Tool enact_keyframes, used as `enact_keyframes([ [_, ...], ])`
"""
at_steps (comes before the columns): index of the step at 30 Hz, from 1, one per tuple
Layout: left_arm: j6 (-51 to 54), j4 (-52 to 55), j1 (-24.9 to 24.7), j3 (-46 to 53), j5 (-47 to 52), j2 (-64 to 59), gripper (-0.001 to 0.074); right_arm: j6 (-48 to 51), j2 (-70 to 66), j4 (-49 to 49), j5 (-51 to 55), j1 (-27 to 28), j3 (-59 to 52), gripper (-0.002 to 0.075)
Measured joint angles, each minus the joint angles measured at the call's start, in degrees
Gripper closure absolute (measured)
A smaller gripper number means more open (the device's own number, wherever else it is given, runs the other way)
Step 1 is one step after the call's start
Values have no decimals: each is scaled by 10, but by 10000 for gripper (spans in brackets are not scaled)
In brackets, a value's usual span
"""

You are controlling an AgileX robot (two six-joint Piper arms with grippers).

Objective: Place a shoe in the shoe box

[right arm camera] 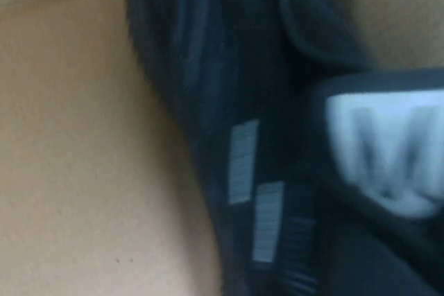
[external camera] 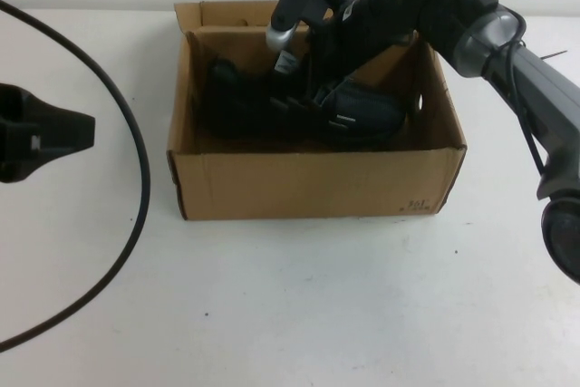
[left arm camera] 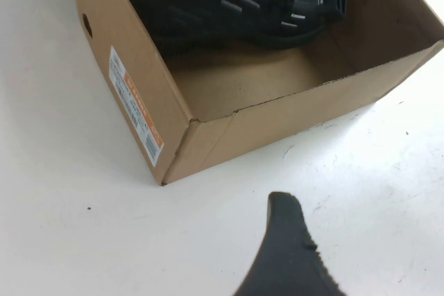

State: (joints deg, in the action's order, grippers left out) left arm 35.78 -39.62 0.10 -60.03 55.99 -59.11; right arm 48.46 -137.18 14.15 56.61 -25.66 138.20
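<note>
Shoe (external camera: 299, 106) is inside the shoe box (external camera: 308, 183), lying lengthwise along the far wall, tilted rather than flat on the floor; black knit upper, short white dashes on the side (right arm camera: 243, 161), white tongue label (right arm camera: 388, 150) up close in the right wrist view. Box is brown corrugated card, open top, rectangular, flaps up at the far side, small dark print near its near-right corner, orange/white label (left arm camera: 135, 105) and a small round hole on the left end wall. Right gripper (external camera: 313, 88) reaches down into the box from the far right, onto the shoe's middle; can't tell how its fingers stand or whether it grips. Left gripper (external camera: 36, 142) sits well left of the box over the white table (external camera: 290, 305); one black finger (left arm camera: 288, 254) visible, opening can't tell. Black cable (external camera: 136, 178) arcs across the table between left gripper and box.
</note>
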Motion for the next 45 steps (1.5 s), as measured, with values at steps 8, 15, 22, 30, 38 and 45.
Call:
enact_keyframes([
  [8, 4, 28, 0, 0, 0, 0, 327, -30, 23, 17, -11, 8, 0, 346],
  [15, 108, 27, 0, 0, 9, 4, 532, -81, 106, 14, 7, 21, 0, 552],
  [22, 236, 7, -8, 0, 17, 64, 723, -152, 219, 37, 66, 60, 5, 730],
  [30, 199, 25, -29, 0, -53, 148, 736, -230, 340, 58, 155, 138, -2, 741],
  [38, 183, -24, -29, 8, -88, 237, 736, -266, 491, 62, 164, 161, -69, 741],
  [45, 169, -39, -29, 74, -97, 304, 736, -281, 637, 48, 149, 161, -181, 741],
])
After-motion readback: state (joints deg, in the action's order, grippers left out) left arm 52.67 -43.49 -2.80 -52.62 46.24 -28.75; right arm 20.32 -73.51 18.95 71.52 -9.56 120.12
